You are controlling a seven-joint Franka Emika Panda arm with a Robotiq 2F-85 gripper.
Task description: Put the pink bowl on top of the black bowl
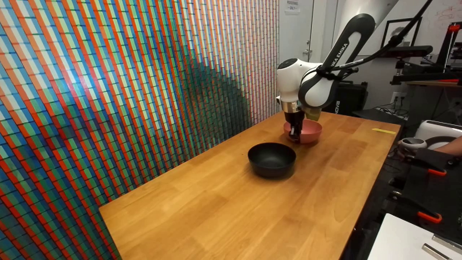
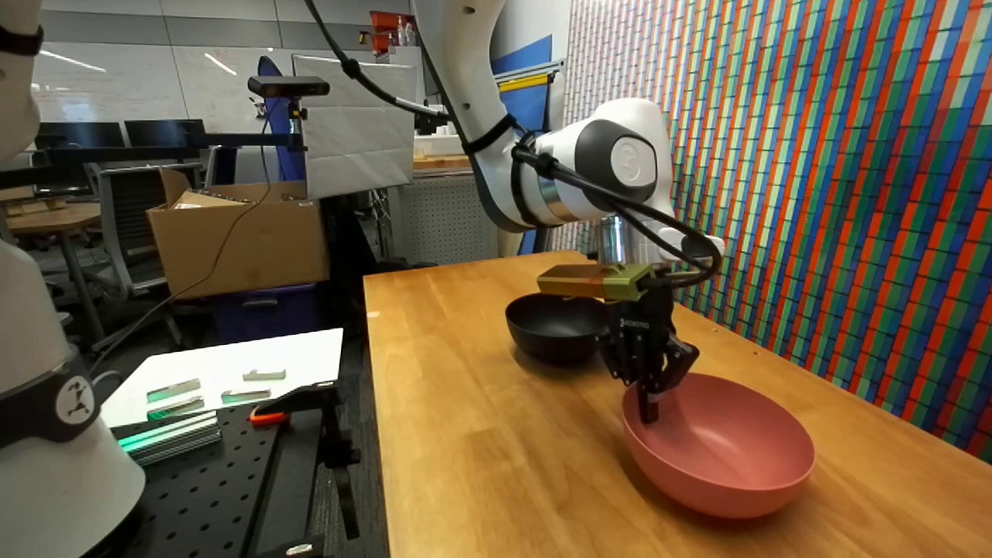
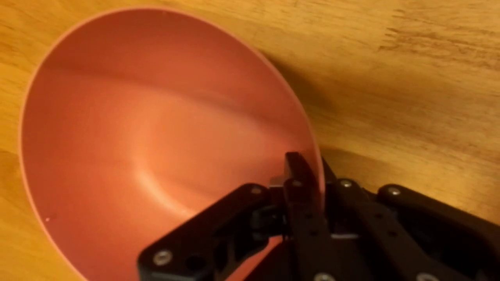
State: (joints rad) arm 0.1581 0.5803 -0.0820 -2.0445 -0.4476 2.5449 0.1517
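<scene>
Here, at left in both exterior views, the black bowl (image 1: 271, 164) stood upright on the wooden table (image 1: 202, 202). To its right came the gripper (image 3: 311, 164), its fingers (image 3: 299, 168) clamped on the wall of the pink bowl (image 2: 721, 442), one inside and one outside. That bowl lay rightmost, apart from the black bowl and held by the side nearest it; whether its base touched the table could not be told. The step in hand, by judgement, was the lift: it called for a firm pinch and slow, vertical rise, since an edge hold could let the far side sag. Sideways travel was best begun above the black bowl, and aimed by the pink bowl's middle, not the fingers. The pink bowl's mouth faced upward; in an exterior view its rim (image 2: 721, 488) seemed to slope down from the grip. Being round, it had no long axis.
</scene>
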